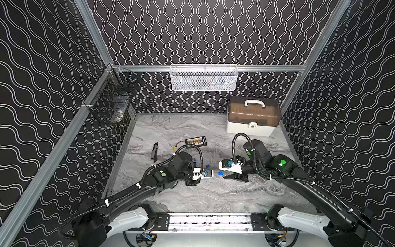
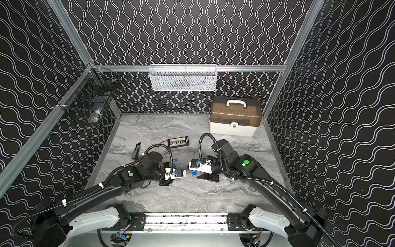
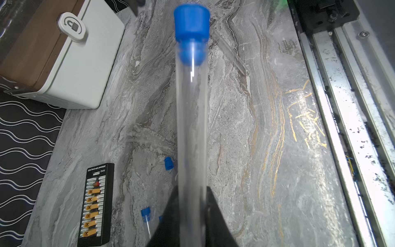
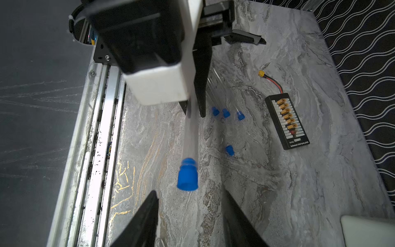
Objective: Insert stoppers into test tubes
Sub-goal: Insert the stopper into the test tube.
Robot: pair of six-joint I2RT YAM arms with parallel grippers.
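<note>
My left gripper (image 3: 192, 192) is shut on a clear test tube (image 3: 192, 128) that points away from it toward the right arm. A blue stopper (image 3: 191, 21) sits in the tube's far mouth, stem inside and cap outside. In the right wrist view the same stopper (image 4: 187, 175) hangs just beyond my right gripper (image 4: 189, 192), which is open with nothing between its fingers. Three more test tubes with blue stoppers (image 4: 226, 113) lie side by side on the table behind the left gripper (image 4: 193, 111). One loose stopper (image 4: 229, 149) lies near them. In a top view the held stopper (image 1: 220, 172) shows between the two arms.
A black board with gold connectors (image 4: 287, 120) and a yellow connector with red wire (image 4: 261, 73) lie farther back. A white box with a brown lid (image 1: 253, 116) stands at the back right. A bare clear tube (image 3: 229, 53) lies near the metal rail (image 4: 102, 128). A black tool (image 1: 155, 152) lies at the left.
</note>
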